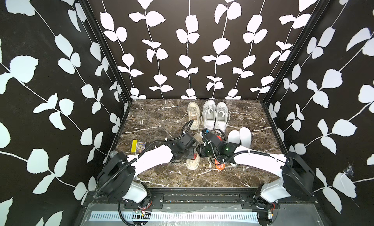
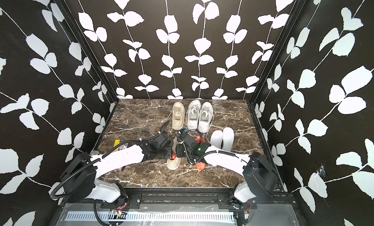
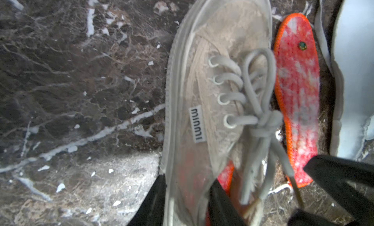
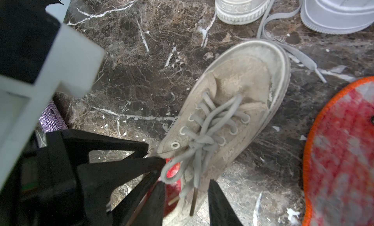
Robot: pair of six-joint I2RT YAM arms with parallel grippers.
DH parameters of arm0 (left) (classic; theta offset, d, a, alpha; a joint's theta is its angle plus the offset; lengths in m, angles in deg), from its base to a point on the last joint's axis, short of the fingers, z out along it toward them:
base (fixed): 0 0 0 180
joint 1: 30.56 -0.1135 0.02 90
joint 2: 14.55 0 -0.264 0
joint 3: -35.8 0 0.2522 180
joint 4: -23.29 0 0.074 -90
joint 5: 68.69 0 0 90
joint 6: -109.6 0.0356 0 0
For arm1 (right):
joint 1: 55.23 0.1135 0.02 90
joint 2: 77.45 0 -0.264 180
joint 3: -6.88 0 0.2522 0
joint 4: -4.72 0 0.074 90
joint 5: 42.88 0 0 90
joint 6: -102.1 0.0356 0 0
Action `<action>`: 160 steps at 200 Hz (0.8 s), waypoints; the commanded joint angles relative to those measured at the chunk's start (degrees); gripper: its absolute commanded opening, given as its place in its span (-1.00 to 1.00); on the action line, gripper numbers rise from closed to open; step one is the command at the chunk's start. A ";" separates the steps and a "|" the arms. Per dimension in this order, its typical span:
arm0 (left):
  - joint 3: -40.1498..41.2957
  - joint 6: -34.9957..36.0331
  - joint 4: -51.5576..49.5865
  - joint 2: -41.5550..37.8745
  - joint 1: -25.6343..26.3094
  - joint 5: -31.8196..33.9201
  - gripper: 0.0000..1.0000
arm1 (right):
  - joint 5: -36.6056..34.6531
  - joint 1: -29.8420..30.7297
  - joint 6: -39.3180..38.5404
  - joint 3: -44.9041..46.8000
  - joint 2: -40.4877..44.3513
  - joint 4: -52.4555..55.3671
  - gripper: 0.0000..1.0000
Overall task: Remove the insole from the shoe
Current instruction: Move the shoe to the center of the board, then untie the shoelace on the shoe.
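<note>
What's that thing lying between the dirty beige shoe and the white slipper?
An orange-edged red insole lies flat on the table between the beige shoe and the white slipper; the left wrist view shows it.

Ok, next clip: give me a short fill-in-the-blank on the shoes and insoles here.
1. The loose insole lying beside the beige shoe has an ____ border.
2. The beige shoe's laces are ____, not undone.
3. A second red insole sits ____ that shoe.
4. At the back of the table stands a pair of ____ sneakers.
Missing words: orange; tied; inside; white.
</note>
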 commanded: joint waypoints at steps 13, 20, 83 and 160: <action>0.54 3.26 3.19 -0.48 -0.55 -0.58 -0.26 | -1.60 0.05 0.93 -2.05 -1.18 3.95 -0.34; 0.52 3.40 3.64 -0.12 -0.70 -0.72 -0.26 | -1.61 0.12 0.91 -2.27 -1.55 4.42 -0.36; -0.32 5.75 6.60 2.09 -1.95 -0.81 -0.29 | -0.76 0.08 1.11 -3.04 -3.17 4.12 -0.60; -0.34 7.86 10.48 3.27 -3.06 3.43 -0.65 | -4.76 0.09 0.84 -1.49 0.02 6.08 -1.00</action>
